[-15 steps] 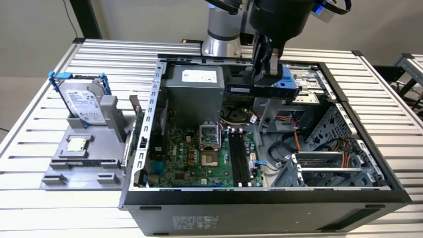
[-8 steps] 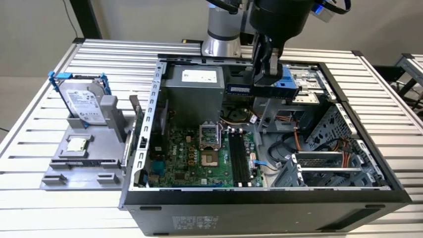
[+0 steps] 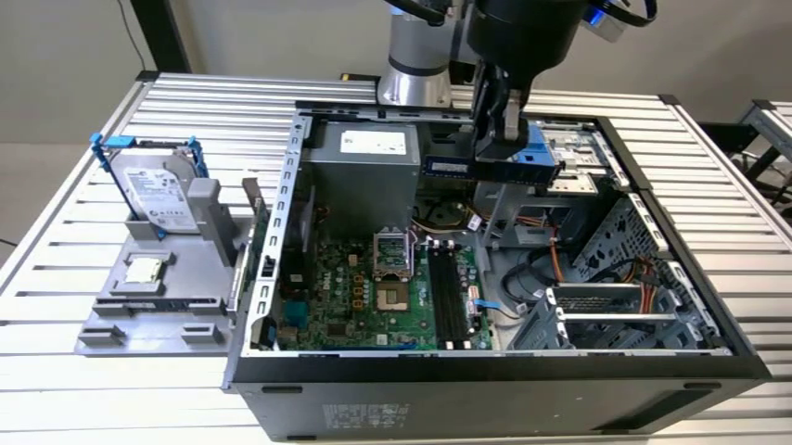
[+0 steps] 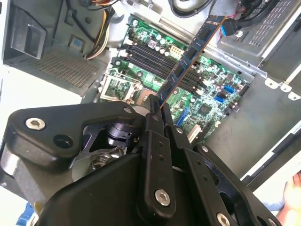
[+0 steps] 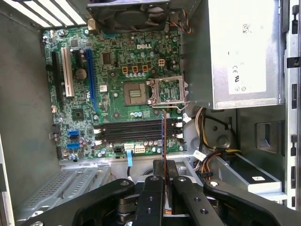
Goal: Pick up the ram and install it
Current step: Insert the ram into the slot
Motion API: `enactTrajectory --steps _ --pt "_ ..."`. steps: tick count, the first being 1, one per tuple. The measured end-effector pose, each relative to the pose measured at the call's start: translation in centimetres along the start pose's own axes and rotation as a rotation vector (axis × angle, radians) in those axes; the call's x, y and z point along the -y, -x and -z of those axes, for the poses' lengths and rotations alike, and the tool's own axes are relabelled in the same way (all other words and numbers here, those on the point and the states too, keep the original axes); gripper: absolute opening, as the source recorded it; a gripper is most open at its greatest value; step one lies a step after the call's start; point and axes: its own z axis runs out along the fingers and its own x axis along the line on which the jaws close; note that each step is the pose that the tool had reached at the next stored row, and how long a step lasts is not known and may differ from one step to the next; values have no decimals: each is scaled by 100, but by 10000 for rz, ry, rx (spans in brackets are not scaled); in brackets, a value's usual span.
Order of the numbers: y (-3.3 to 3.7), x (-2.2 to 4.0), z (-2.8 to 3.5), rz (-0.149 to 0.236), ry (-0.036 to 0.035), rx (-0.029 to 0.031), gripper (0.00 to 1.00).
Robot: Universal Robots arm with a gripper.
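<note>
The ram (image 4: pixel 190 52) is a thin green-blue stick with black chips, and my gripper (image 4: pixel 157 107) is shut near the middle of it. In the exterior view the ram (image 3: pixel 448 167) hangs in the gripper (image 3: pixel 498 153) above the open computer case, over its back part near the power supply. In the first wrist view the ram (image 5: pixel 163 134) shows edge-on, crossing the black memory slots (image 5: pixel 136 132) of the green motherboard (image 5: pixel 113 94) below. The slots (image 3: pixel 448 298) lie well below the stick and hold nothing.
The silver power supply (image 3: pixel 365 158) stands just beside the gripper, and a drive cage (image 3: pixel 619 306) with cables fills the case on the exterior view's right. Outside the case, a hard drive (image 3: pixel 161 190) in a blue frame and a small processor chip (image 3: pixel 145 270) rest on a grey fixture (image 3: pixel 136 324).
</note>
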Motion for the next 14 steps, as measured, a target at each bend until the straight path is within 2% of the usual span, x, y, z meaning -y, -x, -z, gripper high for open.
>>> enactTrajectory --steps 6,14 --pt "0 0 0 -581 -13 -4 0" --pt "0 0 0 -1567 -36 -10 0"
